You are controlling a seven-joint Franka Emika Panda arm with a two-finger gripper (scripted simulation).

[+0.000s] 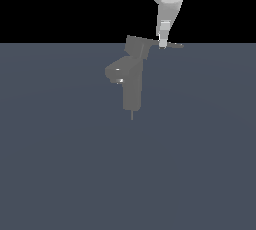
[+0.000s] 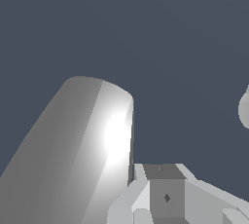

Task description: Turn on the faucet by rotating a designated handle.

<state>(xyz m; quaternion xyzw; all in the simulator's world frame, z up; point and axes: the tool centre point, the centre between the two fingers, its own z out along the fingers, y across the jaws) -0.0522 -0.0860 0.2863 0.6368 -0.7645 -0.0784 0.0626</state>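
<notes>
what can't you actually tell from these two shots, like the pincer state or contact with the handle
- Pincer open or shut: the exterior view shows it too small, and its fingertips merge with the handle.
- Contact with the handle: the exterior view shows overlap only, so touching or just in front cannot be told.
- Arm above the wrist: cut off by the exterior view's top edge.
- Faucet in the wrist view: a large grey shape fills the lower left, cut off by the edges; which part it is stays unclear.

A broad grey glossy faucet (image 2: 73,155) surface (brightly glinting) beside the pale hand (image 2: 168,196) over slate-blue ground
</notes>
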